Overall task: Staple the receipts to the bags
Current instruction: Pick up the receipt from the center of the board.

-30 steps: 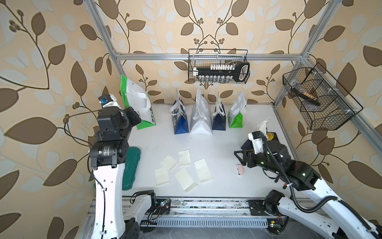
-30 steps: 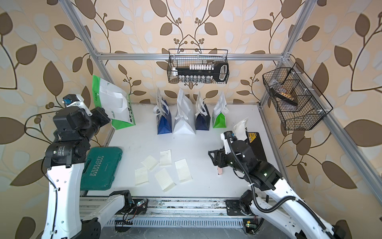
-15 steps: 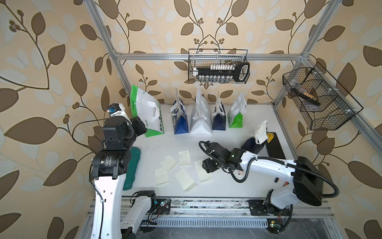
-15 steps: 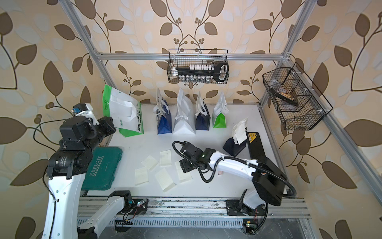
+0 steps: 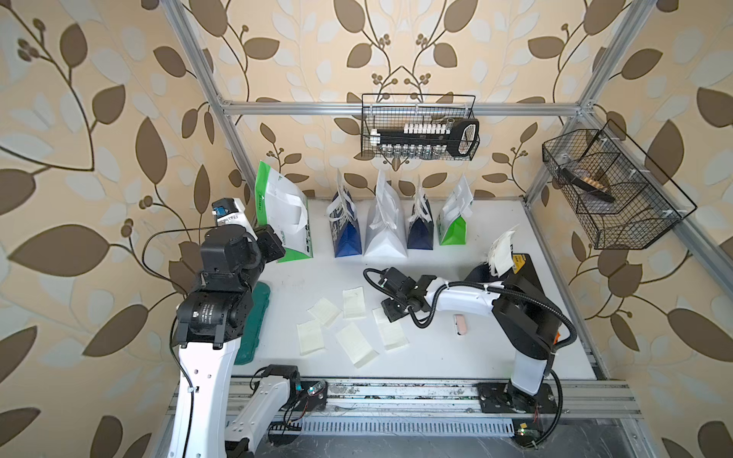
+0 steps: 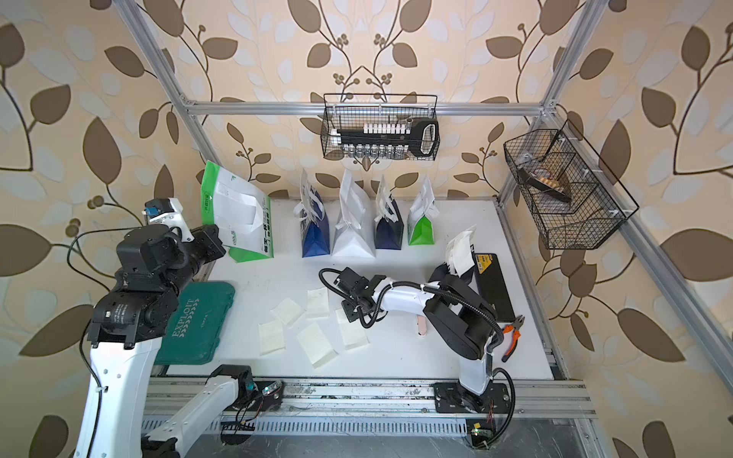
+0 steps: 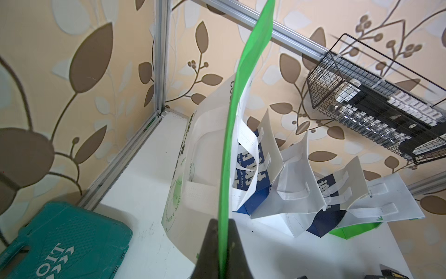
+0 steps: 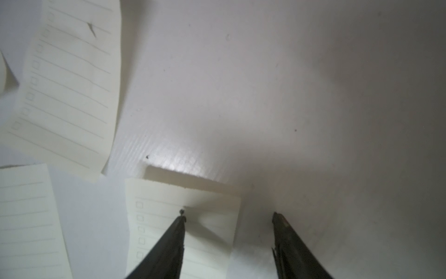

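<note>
Receipt (image 8: 149, 217) lies flat on the white desk (image 8: 289, 96). It is the rightmost of five loose slips at front centre. The four other receipts (image 5: 349, 303) lie just beside it.

My right tool (image 8: 229, 215) is low over it, jaws partly apart. One fingertip (image 8: 178, 232) is over the paper, the other past its edge above bare desk. It grips nothing.

My left tool (image 7: 222, 221) is pinched tight on the green side edge of the large green-and-white bag (image 5: 283, 214), held upright at back left.

Four bags (image 5: 384, 234) stand in a row along the back wall. A teal case (image 6: 194, 321) lies beside my left arm.
</note>
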`<state>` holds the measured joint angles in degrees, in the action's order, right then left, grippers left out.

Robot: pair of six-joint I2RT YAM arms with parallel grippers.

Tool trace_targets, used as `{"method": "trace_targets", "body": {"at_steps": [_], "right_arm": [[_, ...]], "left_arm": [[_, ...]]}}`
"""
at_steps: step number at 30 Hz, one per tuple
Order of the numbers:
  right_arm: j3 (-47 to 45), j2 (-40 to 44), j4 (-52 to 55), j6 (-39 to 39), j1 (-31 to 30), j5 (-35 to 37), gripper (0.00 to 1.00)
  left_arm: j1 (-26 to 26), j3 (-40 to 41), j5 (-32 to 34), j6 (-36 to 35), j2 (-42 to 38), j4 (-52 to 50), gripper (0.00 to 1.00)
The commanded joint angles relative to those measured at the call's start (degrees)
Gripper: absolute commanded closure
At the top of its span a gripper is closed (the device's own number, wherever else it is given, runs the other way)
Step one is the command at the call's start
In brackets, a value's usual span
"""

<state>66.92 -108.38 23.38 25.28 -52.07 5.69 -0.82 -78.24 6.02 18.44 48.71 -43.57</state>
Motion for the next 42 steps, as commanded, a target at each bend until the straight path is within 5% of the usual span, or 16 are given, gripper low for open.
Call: {"method": "trace_targets", "body": {"at_steps": [1, 11, 16, 20, 32, 42], "right_arm": [[1.8, -3.2, 2.2, -1.2, -0.6, 1.6, 0.50], [0.9, -7.0, 2.9, -2.0, -2.9, 2.5, 0.79], [0.2, -6.0, 2.4, -2.5, -2.9, 3.0, 0.84], [0.7, -3.6, 1.7, -3.4, -2.9, 4.1, 0.99], [-7.2, 19.5, -2.8, -3.8, -4.3, 7.7, 1.00], [-13.7, 43.1, 4.1, -2.0, -4.4, 13.0, 1.00]], "left_arm": [[-0.6, -1.1, 1.0, -1.0, -0.3, 1.6, 1.00], [-1.2, -1.7, 0.9, -1.4, -0.1, 1.5, 1.00], [-1.5, -2.0, 0.4, -1.5, 0.0, 1.2, 1.00], [-1.5, -2.2, -1.4, -1.3, -0.2, 1.2, 1.00], [-1.5, -5.9, -14.3, -2.0, -0.2, -2.3, 1.00], [-1.6, -14.0, -16.4, -3.6, -3.7, -6.9, 1.00]]}}
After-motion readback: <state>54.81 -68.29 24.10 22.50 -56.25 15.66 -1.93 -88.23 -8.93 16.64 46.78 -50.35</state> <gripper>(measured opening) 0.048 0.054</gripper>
